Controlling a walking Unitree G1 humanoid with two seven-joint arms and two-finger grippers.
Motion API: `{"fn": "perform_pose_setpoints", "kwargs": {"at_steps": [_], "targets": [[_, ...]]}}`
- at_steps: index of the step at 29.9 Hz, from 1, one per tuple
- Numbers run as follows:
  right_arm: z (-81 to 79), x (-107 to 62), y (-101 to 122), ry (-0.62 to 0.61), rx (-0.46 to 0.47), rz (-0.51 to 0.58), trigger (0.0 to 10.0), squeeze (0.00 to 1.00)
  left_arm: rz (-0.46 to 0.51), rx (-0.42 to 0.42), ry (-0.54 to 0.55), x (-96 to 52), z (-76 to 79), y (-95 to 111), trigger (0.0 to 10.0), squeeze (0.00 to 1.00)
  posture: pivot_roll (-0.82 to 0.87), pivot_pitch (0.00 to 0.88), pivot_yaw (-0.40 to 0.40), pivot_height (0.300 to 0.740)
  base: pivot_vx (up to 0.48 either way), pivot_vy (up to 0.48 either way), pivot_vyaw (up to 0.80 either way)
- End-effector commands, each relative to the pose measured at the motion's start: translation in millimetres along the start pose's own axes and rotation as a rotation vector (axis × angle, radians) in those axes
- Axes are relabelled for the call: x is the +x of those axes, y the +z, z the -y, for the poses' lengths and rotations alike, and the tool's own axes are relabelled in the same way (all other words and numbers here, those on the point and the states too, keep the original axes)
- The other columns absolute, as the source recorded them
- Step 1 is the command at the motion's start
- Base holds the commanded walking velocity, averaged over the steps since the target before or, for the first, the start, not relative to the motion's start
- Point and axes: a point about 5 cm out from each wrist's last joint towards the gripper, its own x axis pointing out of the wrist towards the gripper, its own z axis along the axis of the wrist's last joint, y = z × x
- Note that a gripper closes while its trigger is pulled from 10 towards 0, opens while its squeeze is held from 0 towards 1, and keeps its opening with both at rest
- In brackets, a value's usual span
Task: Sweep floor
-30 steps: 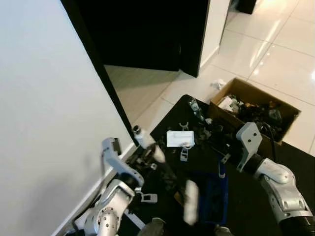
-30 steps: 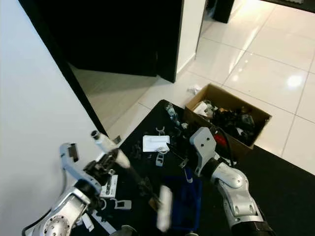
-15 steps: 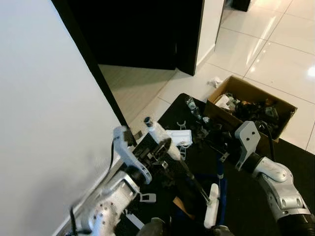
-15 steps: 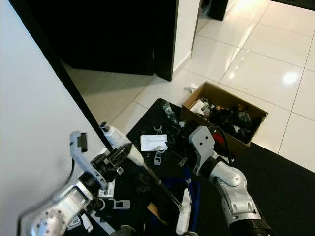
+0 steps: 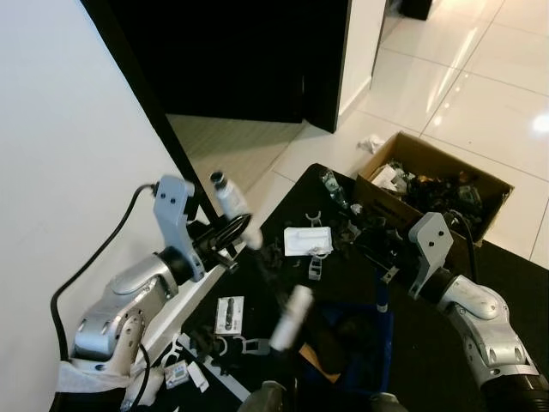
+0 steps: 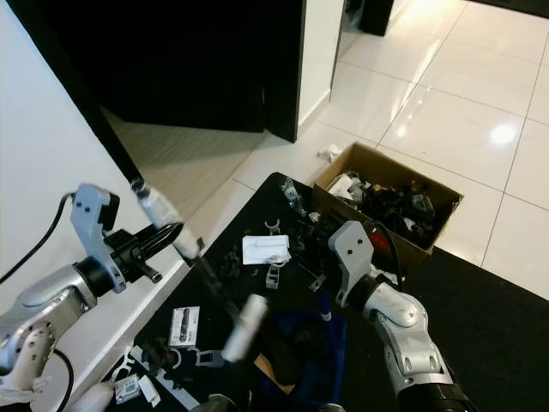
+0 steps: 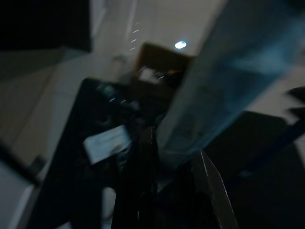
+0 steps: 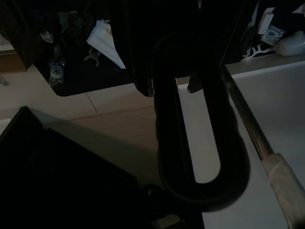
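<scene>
Gripping the broom (image 5: 257, 257) high on its white handle, the left gripper (image 5: 225, 238) is clamped around it near the wall (image 5: 60, 146), while the blurry white head is hanging low over the black mat (image 5: 446, 343) and the blue dustpan (image 5: 382, 339). It's looking light and stiff, a long lever, so I'd guess a grip lower down would be steadier. The right gripper (image 5: 384, 247) is holding the dustpan's upright handle, fingers closed on it, beside the cardboard box (image 5: 433, 184).

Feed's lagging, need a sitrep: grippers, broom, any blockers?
Left gripper shut on white-handled black broom stick, brush end blurred. Right gripper shut on blue dustpan handle. Black mat cluttered with small parts; open cardboard box of junk ahead.
</scene>
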Motion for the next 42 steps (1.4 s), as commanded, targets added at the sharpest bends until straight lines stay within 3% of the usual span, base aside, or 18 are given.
{"fn": "perform_pose_setpoints", "kwargs": {"at_steps": [1, 5, 7, 9, 13, 16, 17, 19, 20, 24, 25, 29, 36, 39, 42], "targets": [[-13.9, 1.8, -13, 0.049, 0.067, -0.03, 10.0, 0.0, 0.053, 0.036, 0.066, -1.1, -11.0, 2, 10.0, 0.35, 0.05, 0.337, 0.105, 0.74, 0.0, 0.0, 0.0], [-13.1, 0.8, -11, 0.051, 0.062, -0.03, 10.0, 0.0, 0.116, 0.031, 0.197, 1.5, -24.7, -2, 10.0, 0.36, 0.03, 0.341, 0.099, 0.74, 0.0, 0.0, 0.0], [-12.7, -0.8, -11, 0.05, 0.062, -0.033, 10.0, 0.0, 0.105, 0.028, 0.339, 6.6, -35.4, -28, 10.0, 0.36, 0.03, 0.35, 0.093, 0.74, 0.0, 0.0, 0.0], [-13.2, -0.7, -12, 0.051, 0.062, -0.033, 10.0, 0.0, 0.09, 0.006, 0.35, 8.2, -35.1, -37, 10.0, 0.37, 0.03, 0.35, 0.093, 0.74, 0.0, 0.0, 0.0], [-14.9, -0.1, -11, 0.058, 0.064, -0.033, 10.0, 0.0, 0.014, -0.157, 0.344, 19.1, -22.6, -76, 10.0, 0.36, 0.02, 0.365, 0.088, 0.74, 0.0, 0.0, 0.0], [-15.0, -0.7, -10, 0.06, 0.063, -0.034, 10.0, 0.0, -0.013, -0.287, 0.321, 24.3, -14.6, -91, 10.0, 0.35, 0.01, 0.37, 0.086, 0.74, 0.0, 0.0, 0.0], [-15.0, -0.7, -10, 0.06, 0.063, -0.034, 10.0, 0.0, -0.013, -0.287, 0.321, 24.3, -14.6, -91, 10.0, 0.35, 0.01, 0.37, 0.086, 0.74, 0.0, 0.0, 0.0], [-14.8, -2.6, -10, 0.06, 0.062, -0.036, 10.0, 0.0, -0.021, -0.39, 0.273, 27.7, -3.8, -99, 10.0, 0.35, 0.0, 0.374, 0.091, 0.74, 0.0, 0.0, 0.0], [-14.8, -2.6, -10, 0.06, 0.062, -0.036, 10.0, 0.0, -0.021, -0.39, 0.273, 27.7, -3.8, -99, 10.0, 0.35, 0.0, 0.374, 0.091, 0.74, 0.0, 0.0, 0.0], [-13.5, -5.8, -11, 0.052, 0.062, -0.043, 10.0, 0.0, 0.013, -0.556, 0.069, 30.1, 32.1, -95, 10.0, 0.34, 0.0, 0.37, 0.096, 0.74, 0.0, 0.0, 0.0], [-13.5, -5.8, -11, 0.052, 0.062, -0.043, 10.0, 0.0, 0.013, -0.556, 0.069, 30.1, 32.1, -95, 10.0, 0.34, 0.0, 0.37, 0.096, 0.74, 0.0, 0.0, 0.0], [-14.0, -4.5, -12, 0.047, 0.066, -0.042, 10.0, 0.0, 0.023, -0.703, -0.1, 18.2, 64.1, -83, 10.0, 0.34, 0.02, 0.362, 0.101, 0.74, 0.0, 0.0, 0.0], [-15.3, -0.4, -12, 0.048, 0.071, -0.036, 10.0, 0.0, 0.058, -0.828, -0.142, 10.6, 83.6, -65, 10.0, 0.34, 0.04, 0.356, 0.103, 0.74, 0.0, 0.0, 0.0], [-15.3, -0.3, -12, 0.049, 0.071, -0.036, 10.0, 0.0, 0.063, -0.836, -0.138, 10.6, 84.4, -64, 10.0, 0.34, 0.04, 0.356, 0.103, 0.74, 0.0, 0.0, 0.0], [-15.0, 2.1, -12, 0.049, 0.072, -0.033, 10.0, 0.0, 0.148, -0.958, -0.115, 16.9, 92.2, -48, 10.0, 0.34, 0.04, 0.344, 0.101, 0.74, 0.0, 0.0, 0.0]]}}
